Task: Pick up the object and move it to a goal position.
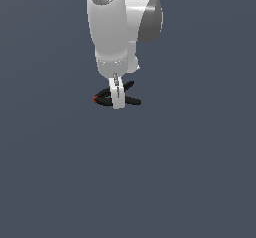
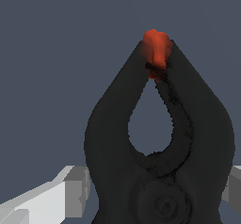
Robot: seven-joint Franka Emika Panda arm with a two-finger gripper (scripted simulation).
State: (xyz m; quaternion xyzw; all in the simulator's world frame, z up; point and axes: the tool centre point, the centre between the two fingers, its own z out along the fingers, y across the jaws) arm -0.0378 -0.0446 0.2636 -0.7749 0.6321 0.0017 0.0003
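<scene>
My pincer (image 1: 117, 100) straddles the clamp (image 1: 131, 100) at its pivot, fingers apart, not yet touching; it looks light, stiff and uneven.

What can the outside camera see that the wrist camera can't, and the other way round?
Only the exterior view shows the big white robot arm above the clamp, and the clamp's two splayed handles. Only the wrist view shows close detail: the teardrop-shaped hole between the jaws and the round pivot. Both show the black clamp with its red tip, pale fingers either side of it, and plain grey-blue ground.
</scene>
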